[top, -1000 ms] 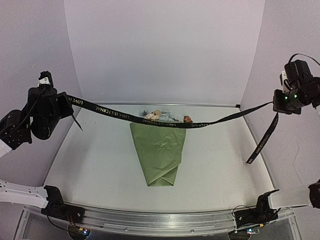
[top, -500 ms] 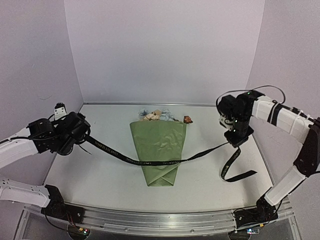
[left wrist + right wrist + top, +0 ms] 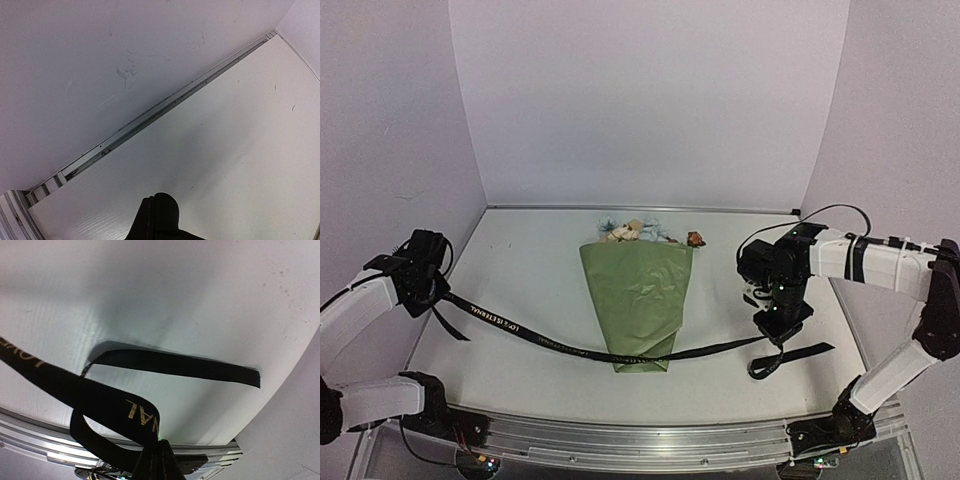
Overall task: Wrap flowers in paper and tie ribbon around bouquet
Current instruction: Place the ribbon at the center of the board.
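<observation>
The bouquet [image 3: 636, 300] lies mid-table, an olive-green paper [image 3: 650, 275] cone with its tip toward me; the flowers [image 3: 632, 231] poke out of the wide far end. The black lettered ribbon [image 3: 550, 345] lies across the cone near its tip, stretched between both grippers. My left gripper [image 3: 432, 292] is low at the table's left edge, shut on the ribbon's left end, with a short tail hanging below it. Its closed fingertips [image 3: 159, 210] hide the ribbon in the left wrist view. My right gripper [image 3: 775, 325] is shut on the ribbon [image 3: 112, 405], whose loose end [image 3: 805, 351] curls on the table.
A metal rail [image 3: 640, 438] runs along the near table edge with both arm bases on it. Pale walls enclose the table on the left, back and right. The left wall's seam strip [image 3: 165, 102] runs close to the left gripper.
Both arms came down and toward the near side. The ribbon dropped from above the flower heads to lie across the cone near its tip. The right tail now rests on the table.
</observation>
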Motion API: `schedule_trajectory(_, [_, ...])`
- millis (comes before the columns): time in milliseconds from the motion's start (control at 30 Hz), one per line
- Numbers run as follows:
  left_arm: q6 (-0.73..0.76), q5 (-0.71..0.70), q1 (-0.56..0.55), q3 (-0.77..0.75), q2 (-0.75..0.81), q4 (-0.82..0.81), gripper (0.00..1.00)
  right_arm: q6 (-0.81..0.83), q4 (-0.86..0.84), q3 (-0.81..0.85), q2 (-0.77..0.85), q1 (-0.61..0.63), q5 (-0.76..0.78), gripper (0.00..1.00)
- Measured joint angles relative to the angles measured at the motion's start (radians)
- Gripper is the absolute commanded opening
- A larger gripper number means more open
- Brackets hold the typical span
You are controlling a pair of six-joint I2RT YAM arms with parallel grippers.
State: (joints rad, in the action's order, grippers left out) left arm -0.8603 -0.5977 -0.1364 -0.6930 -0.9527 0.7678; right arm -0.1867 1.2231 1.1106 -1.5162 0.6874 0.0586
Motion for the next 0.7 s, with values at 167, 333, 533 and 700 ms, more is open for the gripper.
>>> schedule_trajectory(167, [-0.007, 0.069, 0.065, 0.01, -0.049, -0.062, 0.13, -0.03, -0.067, -0.003, -0.021, 0.085, -0.066, 0.28])
schedule_trajectory(333, [-0.036, 0.104, 0.094, 0.045, -0.069, -0.08, 0.87, -0.07, -0.108, -0.028, -0.033, 0.116, -0.075, 0.61])
schedule_trajectory(533, [0.0, 0.133, 0.097, 0.032, -0.04, -0.096, 1.0, -0.192, -0.108, -0.086, 0.095, 0.116, -0.056, 0.8])
schedule_trajectory(700, [0.07, 0.196, 0.096, -0.017, -0.016, -0.122, 1.0, -0.399, -0.132, -0.148, 0.194, 0.116, 0.057, 0.83])
